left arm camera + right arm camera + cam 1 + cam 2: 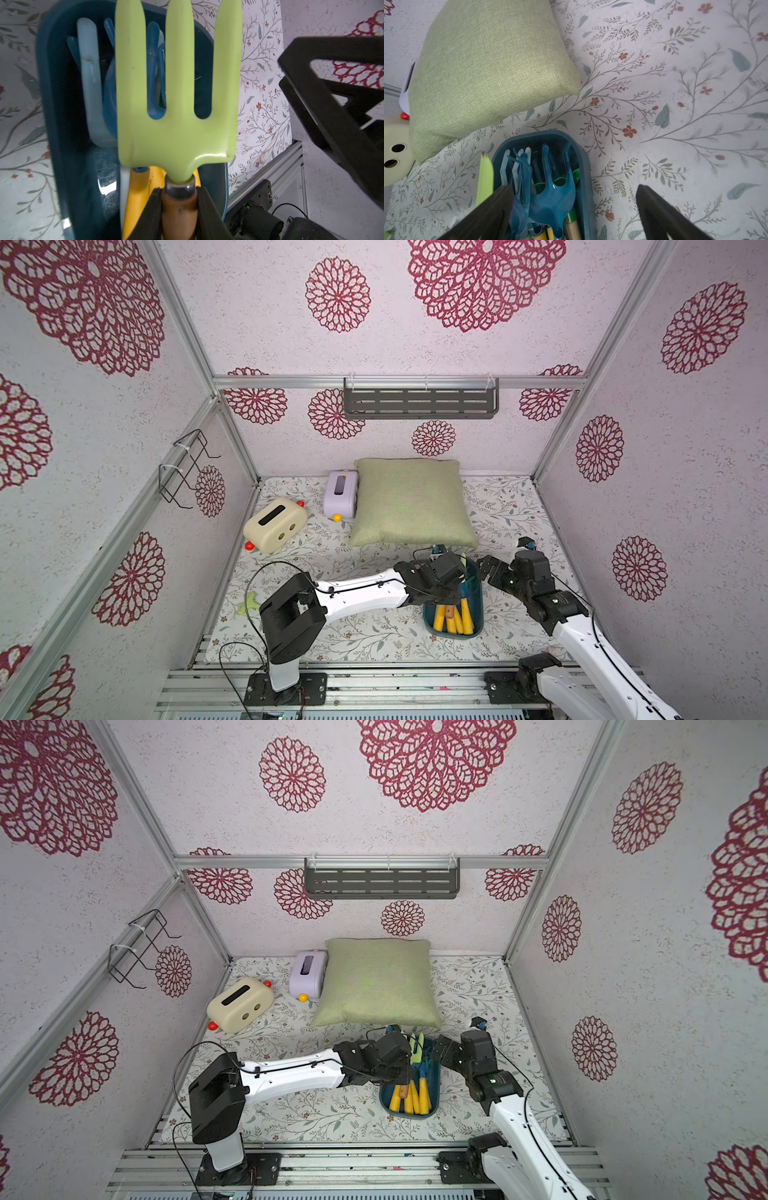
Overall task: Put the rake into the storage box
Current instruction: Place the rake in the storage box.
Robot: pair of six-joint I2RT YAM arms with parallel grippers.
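Observation:
The rake (176,124) has a lime-green three-tined head and a brown wooden handle. My left gripper (179,199) is shut on that handle just behind the metal collar. The rake lies lengthwise over the dark teal storage box (52,104), its tines reaching the far rim. In both top views the left gripper (446,585) (401,1065) hangs over the storage box (478,614) (436,1085), with the rake's green tines (417,1048) showing past the wrist. My right gripper (574,188) (488,568) stands open beside the box's right wall (583,166), holding nothing.
Several blue-headed, yellow-handled tools (453,618) (554,199) fill the box. A green pillow (411,502) lies just behind it. A cream box (274,524) and a lilac box (341,493) sit far left. A grey slotted shelf (419,400) hangs on the back wall.

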